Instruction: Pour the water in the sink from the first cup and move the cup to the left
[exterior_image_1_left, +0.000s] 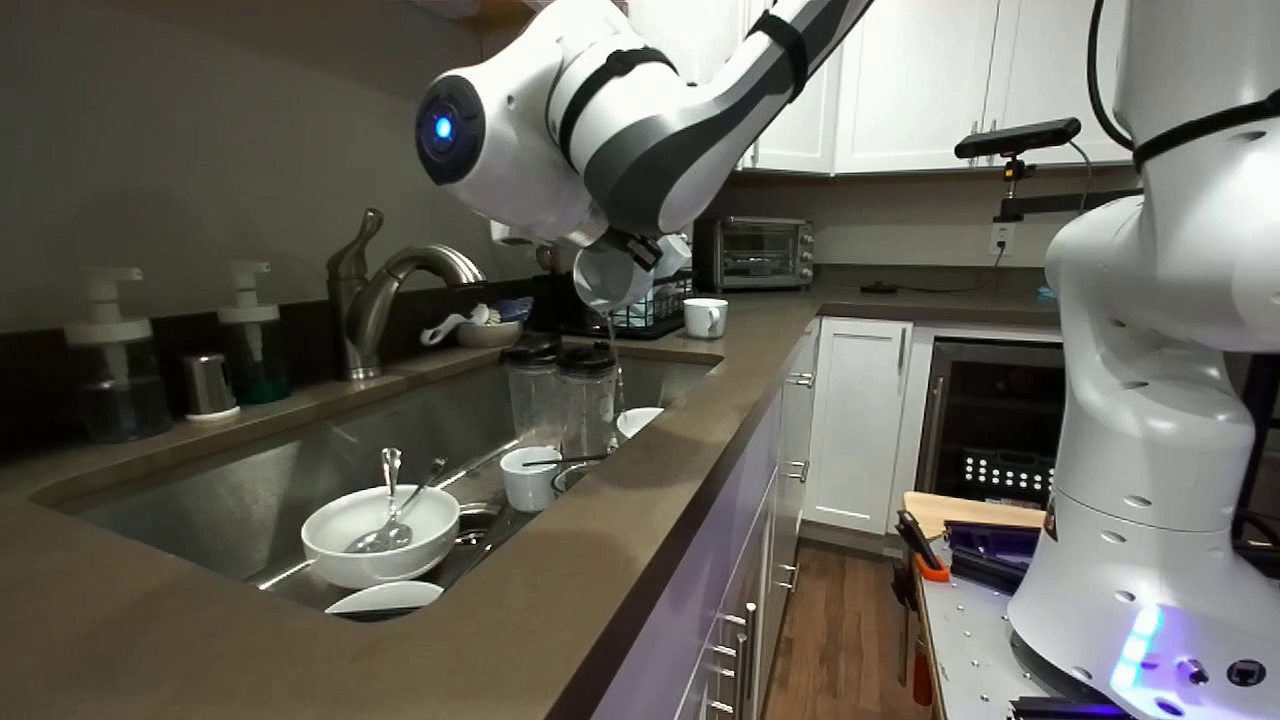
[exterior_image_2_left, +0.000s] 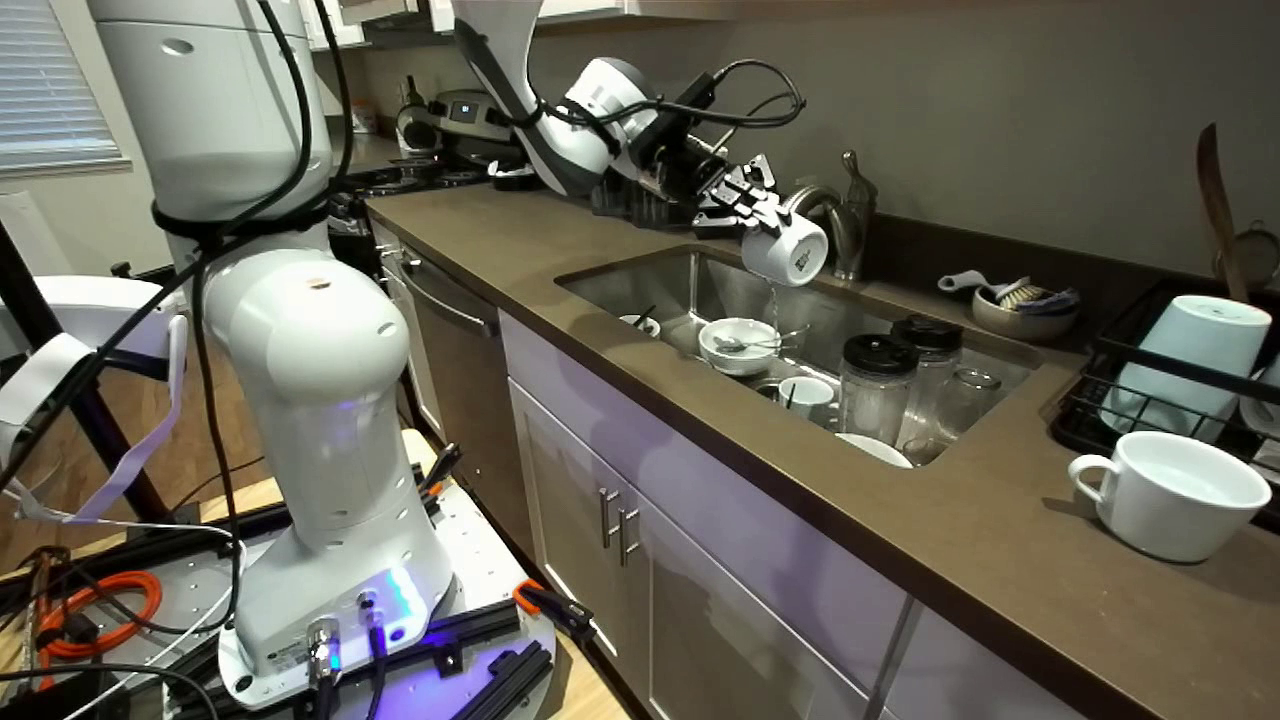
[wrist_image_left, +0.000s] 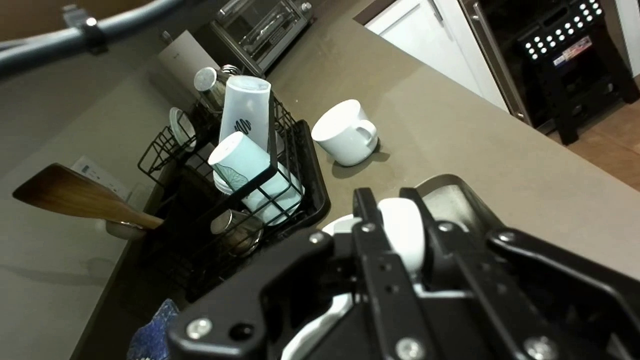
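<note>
The gripper (wrist_image_left: 388, 197) had the cup (exterior_image_2_left: 785, 250) pinched tight. The cup was tipped, high above the sink (exterior_image_2_left: 640, 283), and a thin line of water (exterior_image_1_left: 612, 337) ran down from it.

At the sink (exterior_image_2_left: 645, 285) in an exterior view, the first cup (exterior_image_2_left: 780, 250) is hanging above, the faucet (exterior_image_2_left: 852, 230) standing behind, a bowl (exterior_image_2_left: 735, 362) and jars (exterior_image_2_left: 878, 385) resting inside, and a dish rack (exterior_image_2_left: 1085, 412) sitting to its right.

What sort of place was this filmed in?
Most likely a home kitchen: a metal sink is set into the countertop, and a dish rack and a toaster oven stand on that counter.
</note>
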